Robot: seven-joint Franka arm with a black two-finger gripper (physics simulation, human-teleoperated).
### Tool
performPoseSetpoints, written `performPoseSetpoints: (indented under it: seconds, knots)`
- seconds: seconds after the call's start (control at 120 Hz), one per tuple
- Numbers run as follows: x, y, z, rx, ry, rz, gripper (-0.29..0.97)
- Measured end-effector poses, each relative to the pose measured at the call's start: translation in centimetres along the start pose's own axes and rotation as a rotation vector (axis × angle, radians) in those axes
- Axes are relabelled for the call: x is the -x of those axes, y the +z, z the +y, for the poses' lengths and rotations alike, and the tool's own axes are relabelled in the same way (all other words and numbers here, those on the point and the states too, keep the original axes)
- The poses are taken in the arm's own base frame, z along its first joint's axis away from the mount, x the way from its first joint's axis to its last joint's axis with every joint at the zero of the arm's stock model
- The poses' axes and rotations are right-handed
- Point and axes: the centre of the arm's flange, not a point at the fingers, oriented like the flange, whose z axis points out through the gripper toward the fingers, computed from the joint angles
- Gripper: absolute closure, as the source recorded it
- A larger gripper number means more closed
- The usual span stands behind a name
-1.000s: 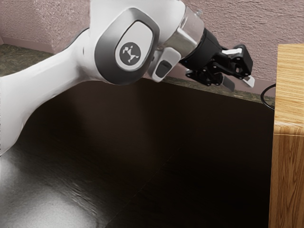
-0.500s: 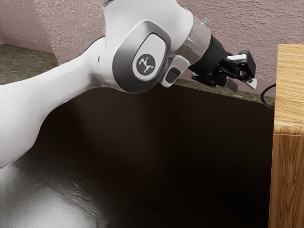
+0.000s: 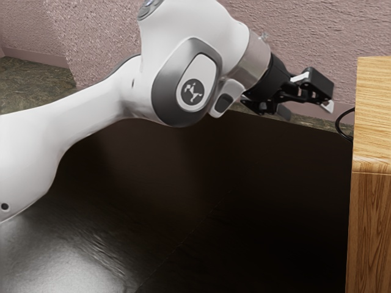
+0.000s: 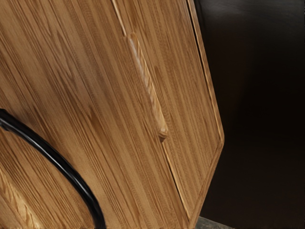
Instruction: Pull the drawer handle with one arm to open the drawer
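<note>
A wooden cabinet (image 3: 371, 183) stands at the exterior view's right edge. A black curved handle (image 3: 344, 124) loops out of its front face. My black gripper (image 3: 310, 108) hangs in the air just to the left of that handle and slightly above it, pointing at the cabinet, with its fingers apart and nothing between them. The wrist view looks at the wood-grain drawer front (image 4: 86, 71). A black curved handle (image 4: 57, 164) arcs across it close under the hand, and a raised wooden bar (image 4: 148, 90) lies further along the front.
The cabinet stands on a dark glossy tabletop (image 3: 201, 220) that stretches under my arm. Behind it runs a rough pink wall (image 3: 317, 30) with a speckled floor strip (image 3: 36, 79) at the back left.
My hand has moved a little down and to the right, closer to the cabinet front, and the forearm has swung along with it. The cabinet has not moved.
</note>
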Motion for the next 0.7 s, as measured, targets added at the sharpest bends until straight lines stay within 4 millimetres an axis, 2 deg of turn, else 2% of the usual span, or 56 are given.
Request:
performPoseSetpoints:
  seconds: [0.192,0.342,0.517,0.7]
  knots:
    - [0.8,0.3,1.7,0.02,-0.019,-0.008,0.03]
    - [0.3,1.0,0.9,0.011,-0.011,0.001,0.01]
    - [0.0,3.6,1.0,0.02,-0.023,0.019,0.0]
    - [0.3,4.3,1.2,0.003,-0.048,0.012,-0.01]
